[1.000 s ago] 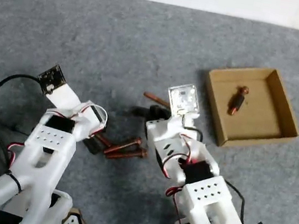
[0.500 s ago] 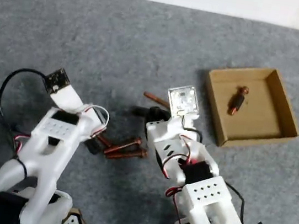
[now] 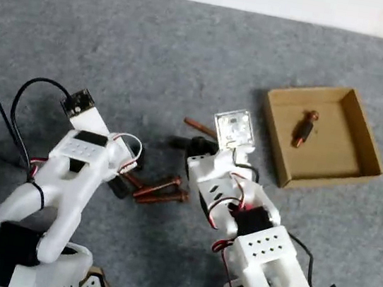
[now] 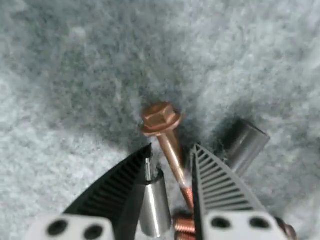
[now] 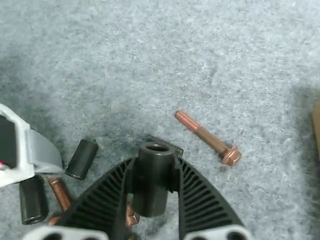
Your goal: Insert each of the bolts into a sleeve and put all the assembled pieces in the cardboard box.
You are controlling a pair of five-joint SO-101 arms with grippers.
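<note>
Cardboard box (image 3: 334, 151) — one sleeved bolt (image 3: 305, 129) inside

Left arm (image 3: 73, 170) and right arm (image 3: 262, 250): white printed shells, black servos, dot-pattern holes on covers. Red/white/black wiring, black cable (image 3: 43, 80) looping off the left one. Left tool (image 4: 172, 150), right tool (image 5: 155, 161): black ribbed fingers (image 5: 197, 197), white bases with screw holes.

The left gripper (image 4: 172, 148) hangs over grey carpet (image 4: 75, 70), its fingers apart. A copper bolt (image 4: 173, 154) lies between them, head outward. A silvery sleeve (image 4: 152, 202) lies against one finger, and a dark sleeve (image 4: 245, 142) lies just outside the other.
</note>
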